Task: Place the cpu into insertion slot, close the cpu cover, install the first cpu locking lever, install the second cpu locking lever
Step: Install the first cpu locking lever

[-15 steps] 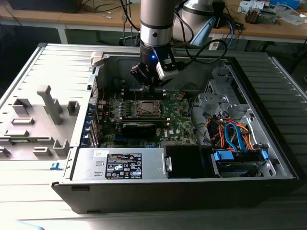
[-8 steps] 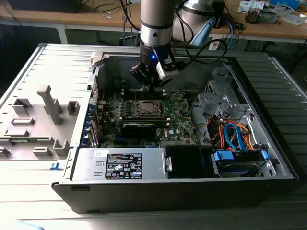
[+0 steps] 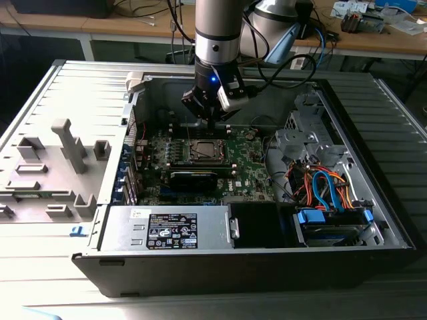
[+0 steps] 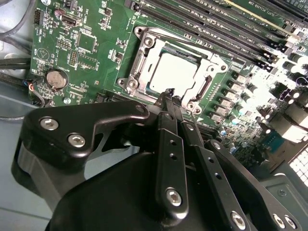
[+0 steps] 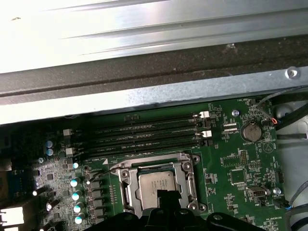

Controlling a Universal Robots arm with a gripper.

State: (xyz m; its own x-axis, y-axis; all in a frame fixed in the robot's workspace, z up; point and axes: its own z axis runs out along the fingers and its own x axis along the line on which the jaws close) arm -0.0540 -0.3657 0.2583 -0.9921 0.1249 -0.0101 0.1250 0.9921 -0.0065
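The cpu [image 4: 171,72] is a silvery square chip lying in the insertion slot [image 3: 201,151] on the green board. The cpu cover [image 4: 144,60], a silver frame plate, lies flat around it, and the chip shows through its window. My gripper [image 4: 171,95] hangs just above the socket's edge, its two black fingers shut together with nothing between them. In the first wrist view the cpu [image 5: 155,185] and cover [image 5: 126,180] sit right by the gripper [image 5: 167,194]. A thin wire lever [image 5: 98,171] sticks out beside the socket. In the exterior view the gripper [image 3: 212,122] is just beyond the socket.
The open computer case holds a grey power supply box [image 3: 167,230] at the front and a drive bay with coloured cables [image 3: 327,193] on the exterior view's right. Long memory slots [image 5: 144,134] run beside the socket. A grey fixture [image 3: 67,147] stands at the exterior view's left.
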